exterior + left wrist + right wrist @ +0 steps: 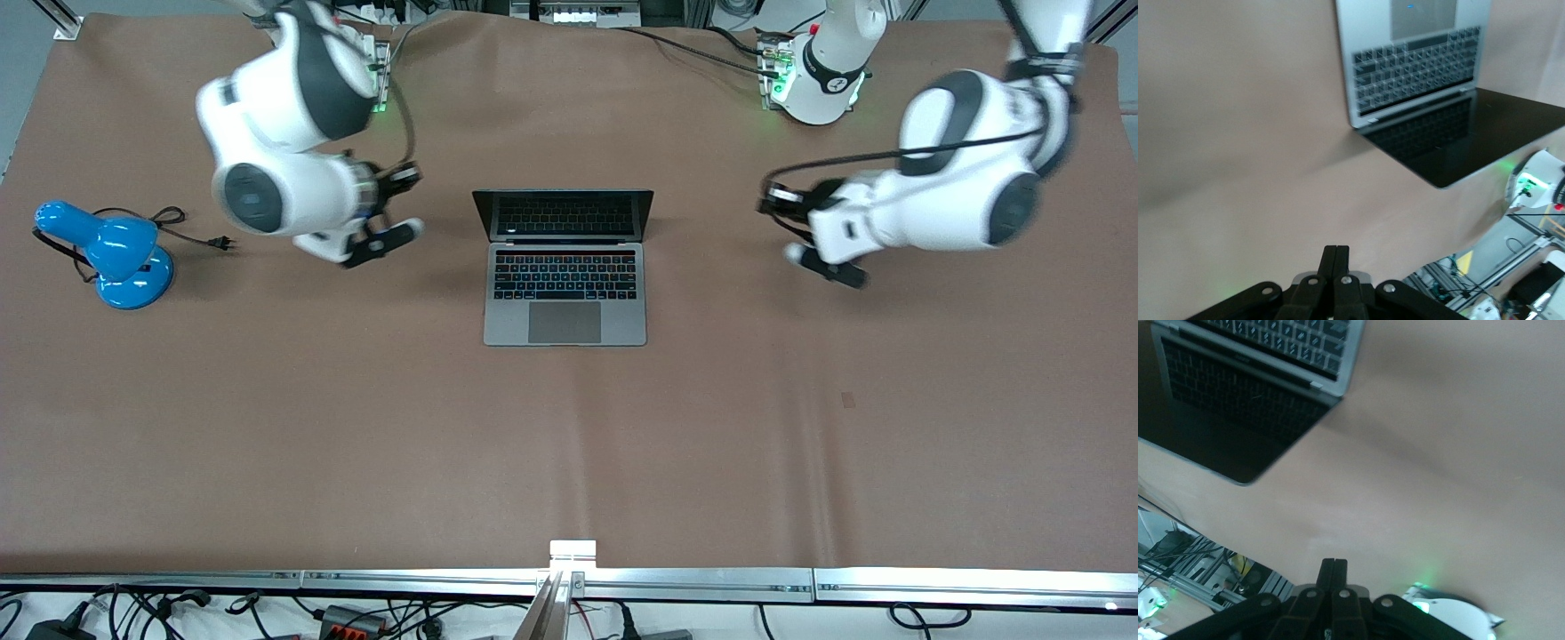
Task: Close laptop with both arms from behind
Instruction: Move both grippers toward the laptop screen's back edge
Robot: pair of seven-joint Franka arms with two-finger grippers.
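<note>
The grey laptop (pixel 564 267) stands open in the middle of the brown table, its dark screen upright and its keyboard and trackpad facing the front camera. My right gripper (pixel 409 176) is shut and empty, held over the table beside the laptop's screen, toward the right arm's end. My left gripper (pixel 770 201) is shut and empty, over the table beside the laptop toward the left arm's end. Neither touches it. The left wrist view shows shut fingers (pixel 1336 257) and the laptop (pixel 1418 60). The right wrist view shows shut fingers (pixel 1333 570) and the laptop (pixel 1238 413).
A blue desk lamp (pixel 111 253) with a black cord and plug (pixel 222 242) lies near the right arm's end of the table. A metal rail (pixel 569 580) runs along the table edge nearest the front camera. Bare brown table (pixel 569 427) lies between laptop and rail.
</note>
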